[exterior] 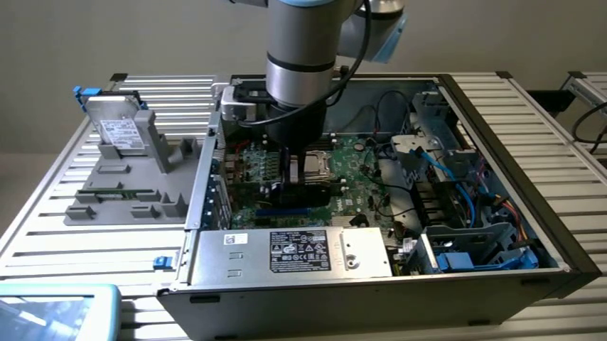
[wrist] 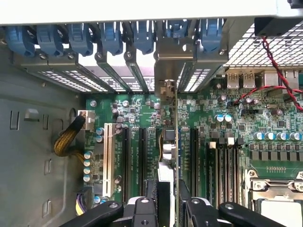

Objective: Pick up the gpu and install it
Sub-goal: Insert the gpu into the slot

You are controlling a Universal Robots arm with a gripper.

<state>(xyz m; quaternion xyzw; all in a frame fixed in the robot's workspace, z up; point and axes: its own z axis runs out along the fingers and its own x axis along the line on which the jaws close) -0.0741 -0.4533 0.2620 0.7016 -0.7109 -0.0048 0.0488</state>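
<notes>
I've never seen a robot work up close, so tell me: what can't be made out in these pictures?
Wrist view: the gpu stands edge-on, so its faces are hidden.
Wrist view: whether it touches a motherboard slot; its own edge covers that.
Exterior view: the arm blocks where the claw meets the card.
Exterior view: the print on the black label is too small to read.

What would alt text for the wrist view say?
The gripper holds the gpu edge-on over the green motherboard, between black expansion slots. Its silver bracket stands in the row of slot covers under blue latches.
</notes>
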